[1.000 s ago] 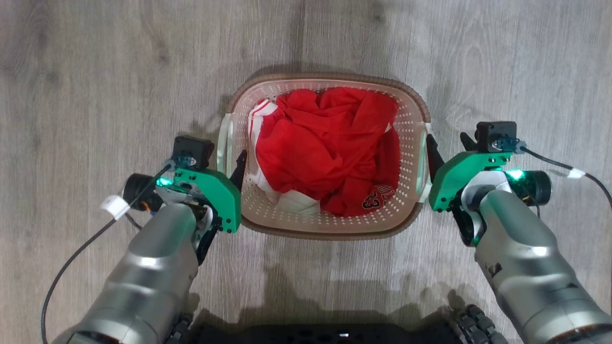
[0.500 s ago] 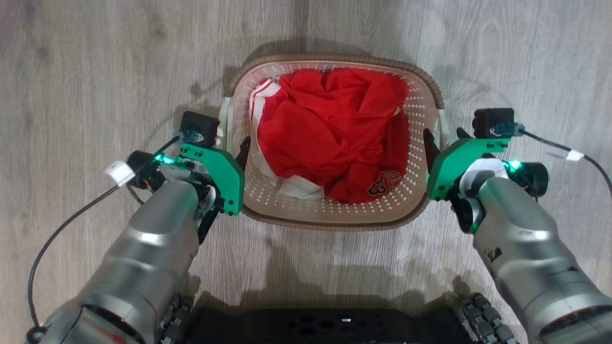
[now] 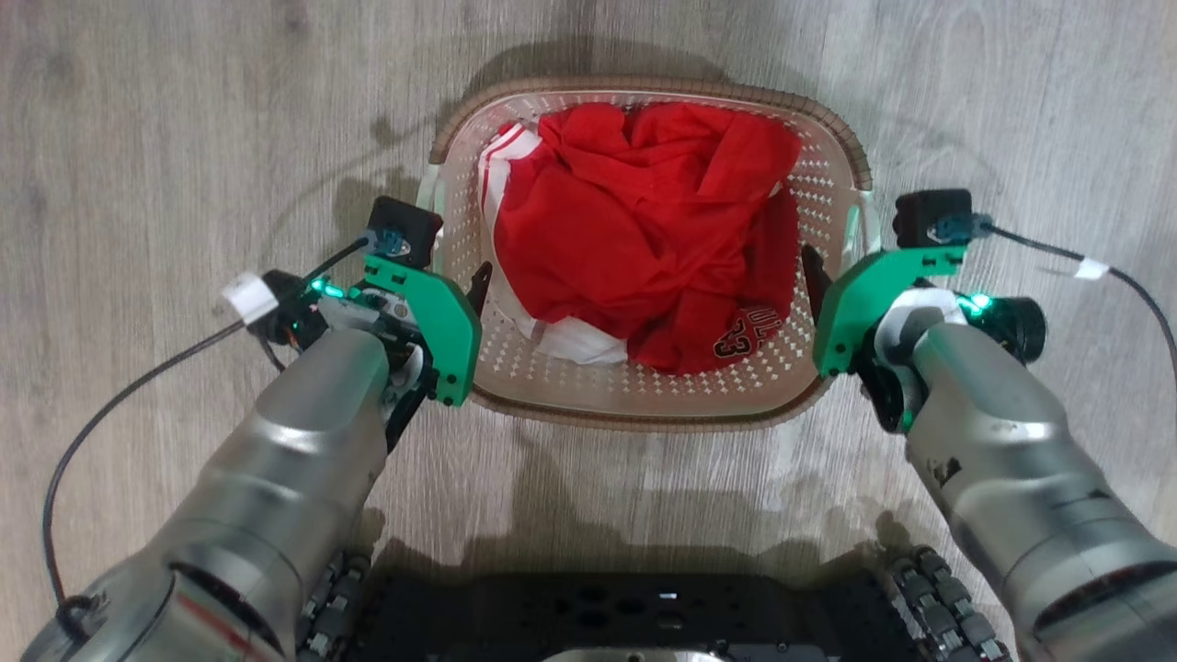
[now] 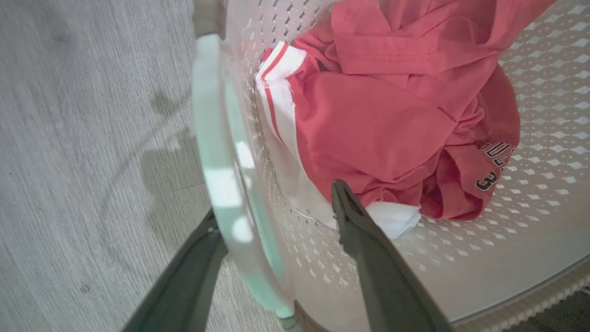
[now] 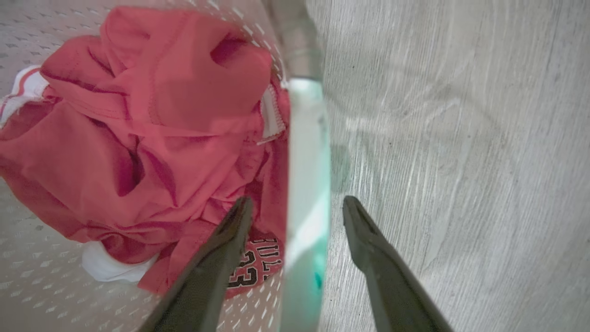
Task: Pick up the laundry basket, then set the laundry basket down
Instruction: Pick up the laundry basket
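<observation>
**Lowering around both handles of a laundry basket, fingers spread wide**

Looking down from the head camera onto the laundry basket [image 3: 644,405], sitting in the upper centre of the frame over a grey wood-look floor [image 3: 184,138] and holding a crumpled heap of red and white clothing [image 3: 634,230].

Reaching in from the lower left with the left gripper [image 4: 274,203], keeping its two dark fingers wide apart and straddling the left handle [image 4: 216,152]: one finger inside the perforated wall beside the clothing, the other outside, passing behind the pale handle bar.

Mirroring that at centre right with the right gripper [image 5: 298,200], again spread wide, bracketing the right handle [image 5: 306,161] with a gap on either side and clamping nothing.

Appearing larger and higher in the head frame than a second ago, with both grippers moving down alongside in step.

Judging from this: lifting not yet underway, lowering open fingers around the handles rather than pinching them. Allowing, too, for the head camera itself shifting.

Still leaving the base on the floor.

Relying on hooking alone, so risking a tilt or slip with any uneven raising. Leaving the set-down still ahead.
</observation>
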